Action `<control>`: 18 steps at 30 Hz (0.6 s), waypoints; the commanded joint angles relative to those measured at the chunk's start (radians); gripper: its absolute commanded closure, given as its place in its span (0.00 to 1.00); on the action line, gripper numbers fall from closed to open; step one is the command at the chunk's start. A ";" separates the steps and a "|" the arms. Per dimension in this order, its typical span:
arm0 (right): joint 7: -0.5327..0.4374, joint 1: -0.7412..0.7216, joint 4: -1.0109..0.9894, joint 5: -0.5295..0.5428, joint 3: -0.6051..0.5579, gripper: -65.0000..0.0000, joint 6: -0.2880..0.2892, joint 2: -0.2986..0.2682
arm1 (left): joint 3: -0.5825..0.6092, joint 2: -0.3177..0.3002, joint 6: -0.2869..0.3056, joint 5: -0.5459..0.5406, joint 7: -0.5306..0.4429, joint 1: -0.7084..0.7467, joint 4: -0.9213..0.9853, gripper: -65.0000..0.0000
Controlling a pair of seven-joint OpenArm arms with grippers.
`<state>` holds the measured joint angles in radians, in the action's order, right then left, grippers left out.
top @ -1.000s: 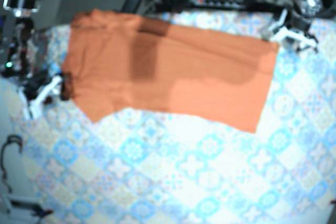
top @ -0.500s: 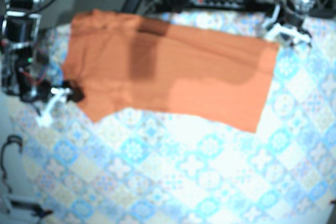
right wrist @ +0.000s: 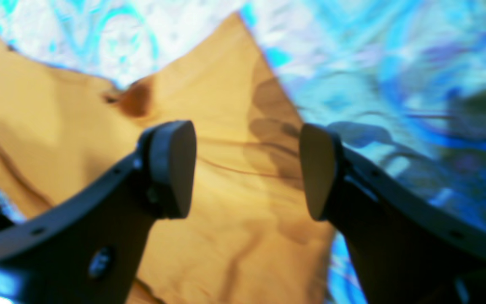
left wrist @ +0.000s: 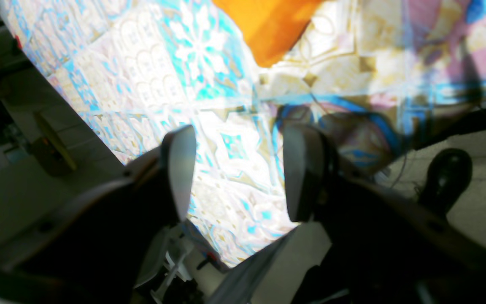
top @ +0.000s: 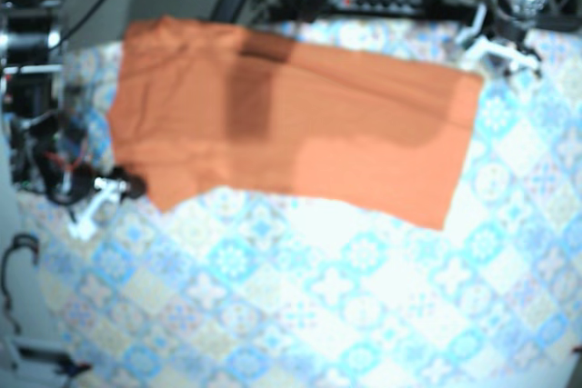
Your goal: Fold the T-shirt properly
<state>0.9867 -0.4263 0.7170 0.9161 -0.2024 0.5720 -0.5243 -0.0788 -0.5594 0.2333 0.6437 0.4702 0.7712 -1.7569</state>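
T-shirt (top: 300, 124) sleeve at right gripper (right wrist: 247, 169), corner near left gripper (left wrist: 238, 173), both agape, empty.

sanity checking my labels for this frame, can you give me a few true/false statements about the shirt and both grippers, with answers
1. The T-shirt is orange. True.
2. The right gripper is shut on the T-shirt. False: it is open and grips nothing.
3. The left gripper is open. True.
4. The T-shirt lies on a plain white table. False: it lies on a blue-patterned tablecloth.
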 commanded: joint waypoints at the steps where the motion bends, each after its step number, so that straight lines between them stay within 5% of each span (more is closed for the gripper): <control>1: -0.018 -0.026 0.008 0.011 -0.006 0.42 0.012 -0.015 | -0.008 -0.012 -0.013 0.006 0.000 0.011 -0.016 0.50; 18: -0.133 -0.004 -0.141 0.008 -0.010 0.42 0.010 -0.020 | -0.006 -0.012 -0.013 0.006 0.000 0.015 -0.016 0.50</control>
<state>0.8593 -0.4126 0.5701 0.9279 -0.2134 0.5819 -0.5240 -0.0780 -0.5591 0.2348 0.6434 0.4706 0.7792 -1.7573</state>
